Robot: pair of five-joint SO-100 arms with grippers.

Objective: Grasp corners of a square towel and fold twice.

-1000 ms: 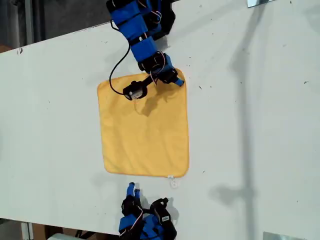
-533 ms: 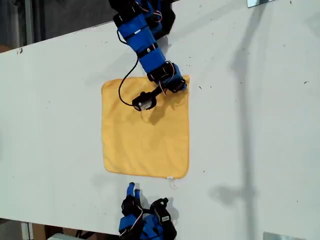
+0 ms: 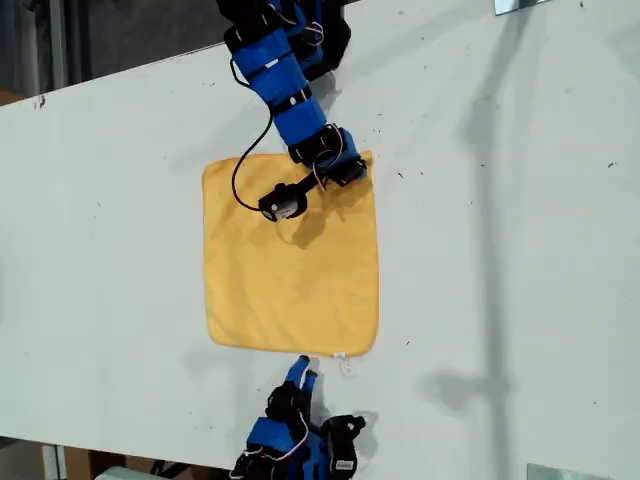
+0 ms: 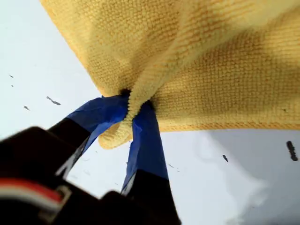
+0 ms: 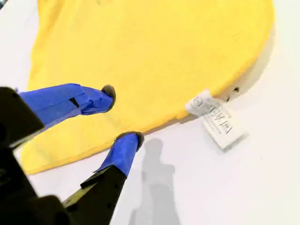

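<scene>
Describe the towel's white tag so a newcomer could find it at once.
Start at the yellow-orange towel spread on the white table. Follow its edge nearest the exterior view's bottom toward that view's right corner. The small white tag sticks out there, with dark print, beside my second tool.

The yellow towel (image 3: 290, 255) lies flat on the white table (image 3: 500, 250). One blue arm (image 3: 285, 85) comes down from the top of the exterior view and sits on the towel's top right corner (image 3: 362, 165). Another gripper (image 3: 302, 372) is at the towel's bottom edge, near the small white tag (image 3: 345, 362).
</scene>
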